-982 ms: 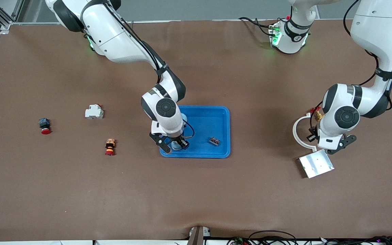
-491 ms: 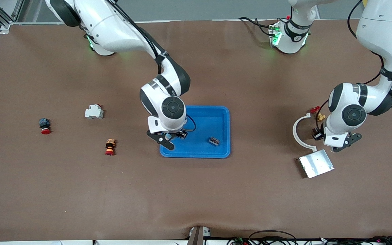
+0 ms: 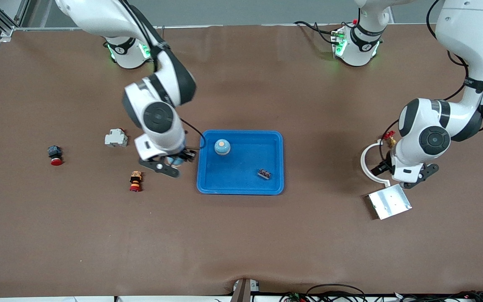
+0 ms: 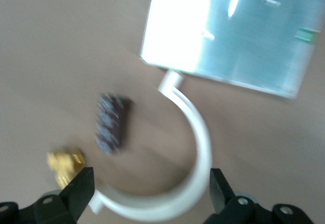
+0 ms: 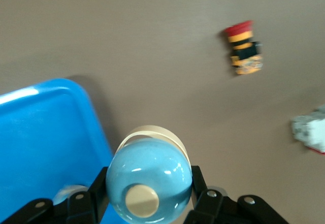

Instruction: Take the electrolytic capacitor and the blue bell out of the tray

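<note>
Brown table (image 3: 266, 235); right wrist view reveals clamped blue bell (image 5: 149, 183).

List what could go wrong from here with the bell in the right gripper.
The blue bell is round and glossy, pinched at its sides by the right gripper; it may slip. Released on the table beside the tray, it could roll toward the red-and-orange button.

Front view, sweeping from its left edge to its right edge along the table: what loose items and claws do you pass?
Red-capped button → white breaker block → orange-and-red button → right claw holding a blue bell → blue tray → white curved piece → left claw → silver plate.
</note>
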